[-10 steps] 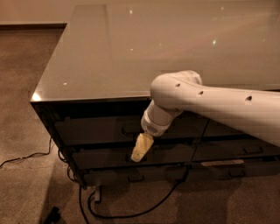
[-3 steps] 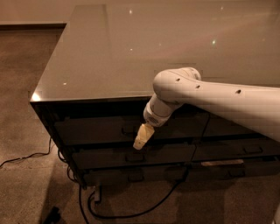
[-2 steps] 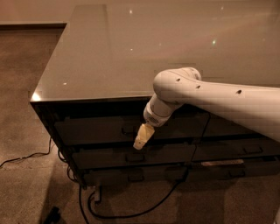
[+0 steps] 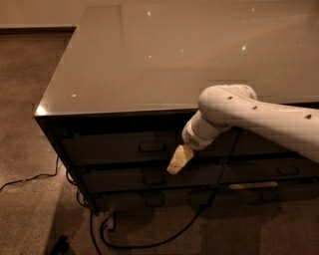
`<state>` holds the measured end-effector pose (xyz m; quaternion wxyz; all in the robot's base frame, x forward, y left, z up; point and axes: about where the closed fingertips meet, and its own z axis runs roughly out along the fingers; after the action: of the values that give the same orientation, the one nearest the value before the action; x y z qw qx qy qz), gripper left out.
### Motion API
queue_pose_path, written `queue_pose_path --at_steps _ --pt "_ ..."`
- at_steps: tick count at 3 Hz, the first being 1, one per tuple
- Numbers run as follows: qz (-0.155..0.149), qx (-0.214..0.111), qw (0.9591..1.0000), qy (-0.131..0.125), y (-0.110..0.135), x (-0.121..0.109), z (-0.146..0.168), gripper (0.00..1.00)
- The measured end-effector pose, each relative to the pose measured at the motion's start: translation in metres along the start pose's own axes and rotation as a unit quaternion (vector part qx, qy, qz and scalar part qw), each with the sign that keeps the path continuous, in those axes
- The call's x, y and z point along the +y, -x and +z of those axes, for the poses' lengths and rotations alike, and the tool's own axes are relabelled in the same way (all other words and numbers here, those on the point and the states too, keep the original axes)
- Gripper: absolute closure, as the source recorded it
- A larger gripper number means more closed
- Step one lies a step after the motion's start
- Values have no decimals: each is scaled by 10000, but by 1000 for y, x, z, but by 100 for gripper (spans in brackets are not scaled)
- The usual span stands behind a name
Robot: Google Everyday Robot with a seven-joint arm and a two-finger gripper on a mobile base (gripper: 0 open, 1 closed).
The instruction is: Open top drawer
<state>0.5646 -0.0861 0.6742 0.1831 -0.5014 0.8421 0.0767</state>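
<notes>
Brown carpet (image 4: 30, 219) fills the nearest ground, and black cables (image 4: 149, 243) loop across it below the front left corner of the desk (image 4: 149, 64). A thinner lead (image 4: 27, 180) trails off toward the left.

Above the cables rises the dark front face of the desk, where 3 drawer fronts are stacked on the left side. The lowest drawer front (image 4: 129, 201) sits just over the carpet, and the middle drawer front (image 4: 114, 180) lies above it. The top drawer (image 4: 109, 148) lies directly under the front edge of the desk, and it looks pushed in, level with the fronts below. Its small bar handle (image 4: 152, 147) sits at the centre of the front.

The gripper (image 4: 179, 160) hangs in front of the lower right part of the top drawer, just right of the handle and low, close to the seam with the middle front. It shows as a single pale wedge tilted down to the left. It is open, but whether it touches the front cannot be told.

From it the white arm (image 4: 259, 117) runs up and off to the right, crossing the front edge of the desk. Under the arm, more dark fronts (image 4: 279, 169) fill the right side, with a pale strip (image 4: 253, 186) across them low down.

Behind lies the glossy grey desk top with small light spots, and beyond its far left corner a pale wall (image 4: 35, 12).
</notes>
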Motion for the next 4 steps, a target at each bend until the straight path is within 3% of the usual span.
queue_pose_path --at_steps 1,3,4 --pt "212 -3 9998 1 -24 1 -4 0" --pt "198 -84 9998 16 -24 3 -4 0" --pt "-252 -288 9992 -121 -12 10 -13 0"
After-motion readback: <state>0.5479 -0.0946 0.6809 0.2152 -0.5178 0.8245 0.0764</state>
